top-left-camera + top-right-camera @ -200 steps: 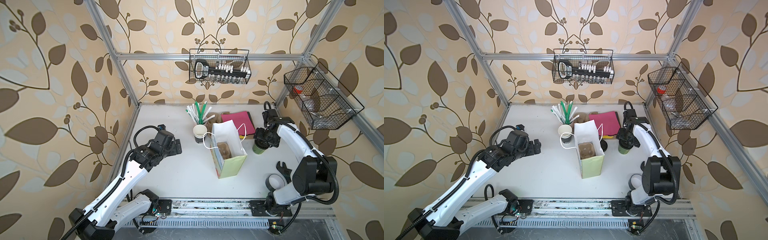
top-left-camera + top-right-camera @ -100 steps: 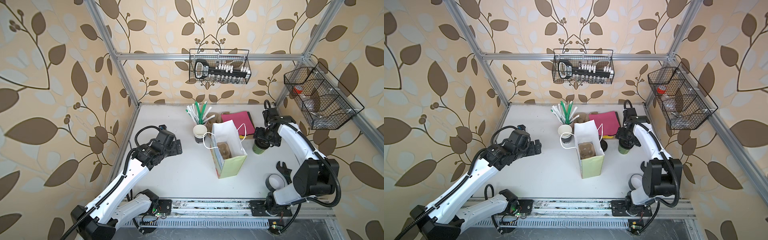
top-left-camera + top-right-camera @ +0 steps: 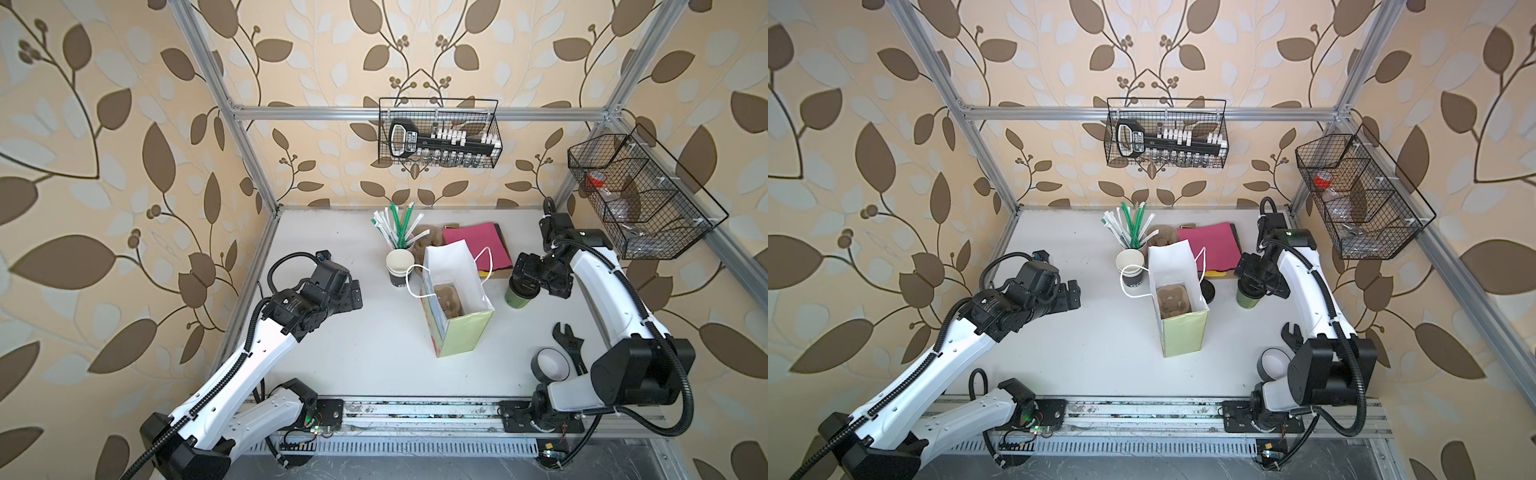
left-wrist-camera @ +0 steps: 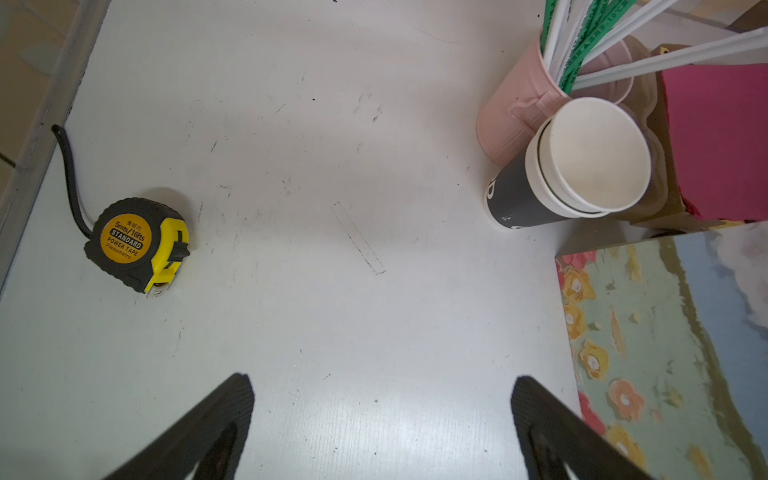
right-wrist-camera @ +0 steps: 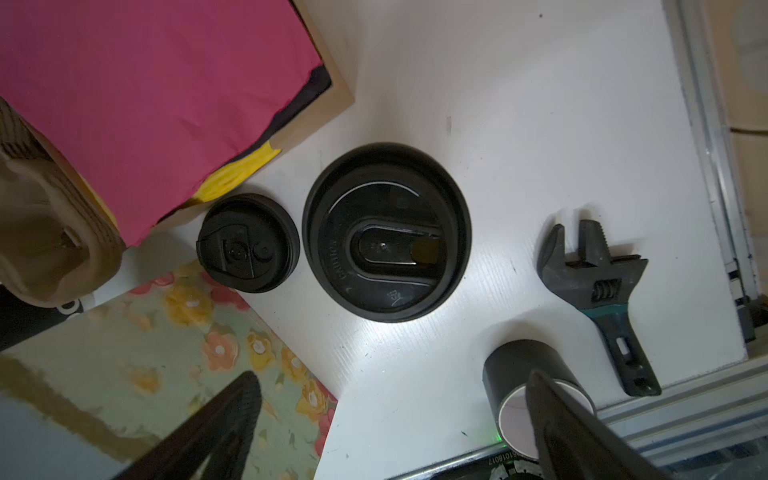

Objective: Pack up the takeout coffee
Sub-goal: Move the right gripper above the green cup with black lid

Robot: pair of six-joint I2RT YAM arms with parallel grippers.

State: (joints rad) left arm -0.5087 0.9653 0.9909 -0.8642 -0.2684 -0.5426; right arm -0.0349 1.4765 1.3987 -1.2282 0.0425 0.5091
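The coffee (image 3: 517,297) stands lidded just right of the bag (image 3: 457,328). Above it the right gripper (image 5: 390,424) is poised wide and empty, evidently to grasp. The left gripper (image 4: 382,419), wide and empty, waits left of the bag.

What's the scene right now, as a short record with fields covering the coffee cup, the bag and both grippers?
coffee: light-green paper cup with round black plastic lid, upright on the white table, right of the bag and apart from it
bag: floral light-green paper bag, upright, mouth open, brown cardboard cup carrier inside
right gripper: open, above the cup's lid, holding nothing
left gripper: open, over bare table, holding nothing
packed: not yet
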